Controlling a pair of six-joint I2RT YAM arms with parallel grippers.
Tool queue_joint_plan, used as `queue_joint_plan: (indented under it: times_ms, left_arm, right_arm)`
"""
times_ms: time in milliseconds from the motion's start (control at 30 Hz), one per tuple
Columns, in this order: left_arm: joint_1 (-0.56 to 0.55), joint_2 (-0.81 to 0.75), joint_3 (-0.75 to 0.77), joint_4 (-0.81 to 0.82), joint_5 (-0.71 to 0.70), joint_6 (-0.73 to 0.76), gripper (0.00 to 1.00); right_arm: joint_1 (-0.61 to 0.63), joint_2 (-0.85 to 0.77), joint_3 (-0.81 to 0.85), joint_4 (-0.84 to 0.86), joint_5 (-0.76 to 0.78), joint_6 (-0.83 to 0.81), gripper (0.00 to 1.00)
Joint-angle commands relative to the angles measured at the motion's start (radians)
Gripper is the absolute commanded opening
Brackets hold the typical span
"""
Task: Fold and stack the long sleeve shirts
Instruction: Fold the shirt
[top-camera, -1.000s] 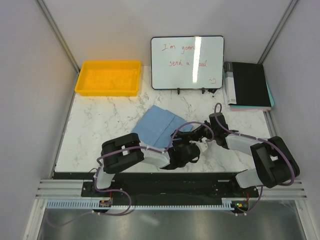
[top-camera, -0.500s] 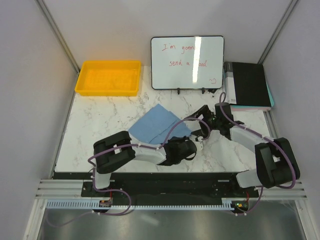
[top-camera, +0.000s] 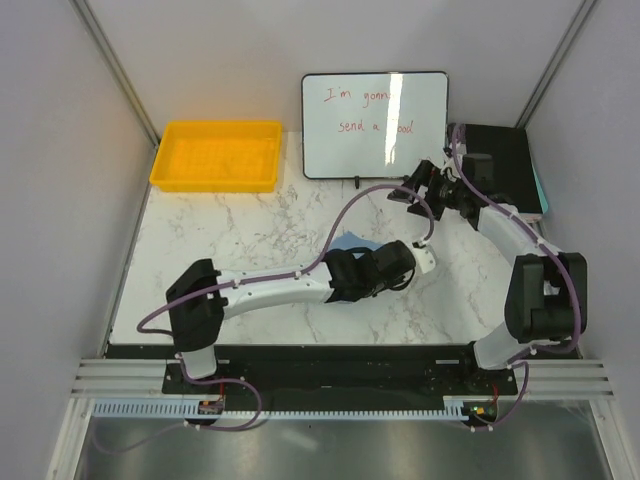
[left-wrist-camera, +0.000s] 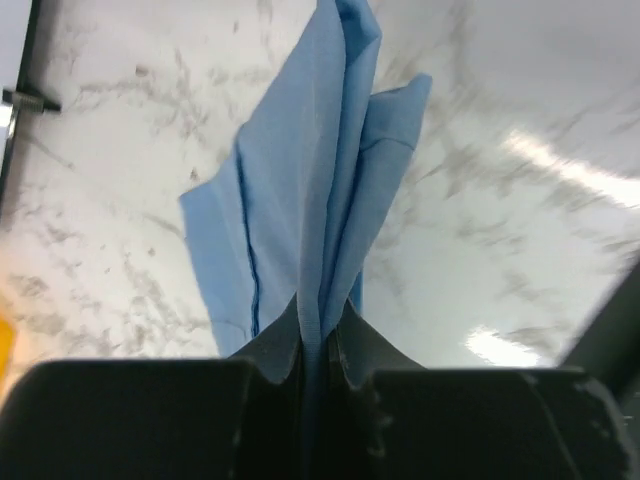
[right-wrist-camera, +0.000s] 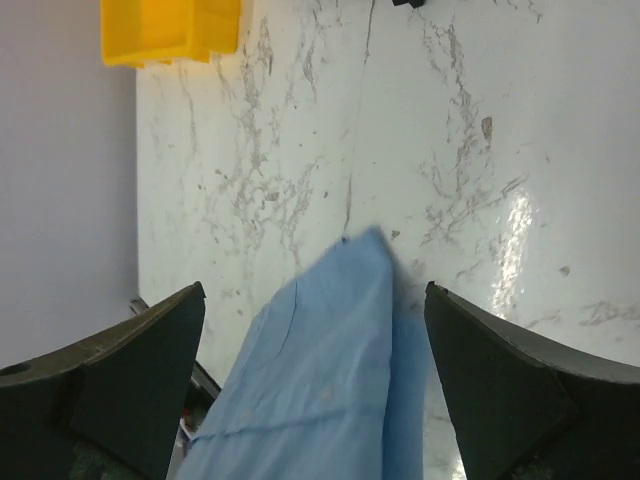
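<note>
**ITEM:** shirt (top-camera: 352, 240), lt blue, 1 pc.

**LOC:** bench (top-camera: 230, 240), just R of centre. In top view it is mostly hidden under the L arm; only a small patch shows at the arm's 12 o'clock edge.

**CHANGE:**
- 1 s ago the shirt lay flat as a folded panel, with both claws at its near-R corner.
- Now it is gathered into narrow pleats.
- L claw (left-wrist-camera: 320, 345) has clamped one end, cloth pinched tight between the jaws.
- R claw (top-camera: 418, 183) has let go. Jaws spread wide, nothing in them, pulled back to 1 o'clock by the whiteboard (top-camera: 375, 125).

**MEANING (est.):** Hand-over R to L is done. The flat fold looks lost, so it prob. needs re-laying before the next fold. No stack yet.

**AXIS:** In L wrist view the long axis runs from the pinched end at 6 o'clock to the free end at 12, pleats parallel to it. Bearing on the bench: can't tell from top view.
</note>
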Motion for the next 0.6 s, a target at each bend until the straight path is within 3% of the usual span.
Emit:
queue_joint_plan:
  times_ms: [0,67,167,200,333,367,433,567]
  left_arm:
    - [0.001,-0.110,0.242,-0.218,0.233,-0.268,0.02]
    - [0.038,-0.153,0.277,-0.227,0.330,-0.324,0.02]
    - [0.185,-0.188,0.260,-0.213,0.542,-0.452,0.02]
    - [0.292,-0.192,0.242,-0.210,0.603,-0.538,0.02]
    - [0.519,-0.161,0.021,-0.022,0.865,-0.666,0.02]
    - [0.605,-0.147,-0.099,0.044,1.028,-0.730,0.02]
    - [0.659,-0.101,-0.192,0.194,1.112,-0.764,0.02]
    - [0.768,-0.060,-0.358,0.304,1.089,-0.688,0.02]
  right_arm:
    - [-0.015,0.122,0.119,-0.098,-0.119,-0.300,0.98]
    - [-0.032,0.172,0.172,-0.132,-0.122,-0.339,0.98]
    - [-0.061,0.216,0.222,-0.167,-0.119,-0.409,0.98]
    - [-0.063,0.231,0.239,-0.204,-0.117,-0.443,0.98]
    - [-0.067,0.291,0.288,-0.259,-0.082,-0.492,0.98]
    - [-0.069,0.299,0.291,-0.261,-0.085,-0.495,0.98]
    - [-0.068,0.319,0.307,-0.279,-0.093,-0.492,0.98]
    - [-0.069,0.322,0.325,-0.307,-0.108,-0.497,0.98]
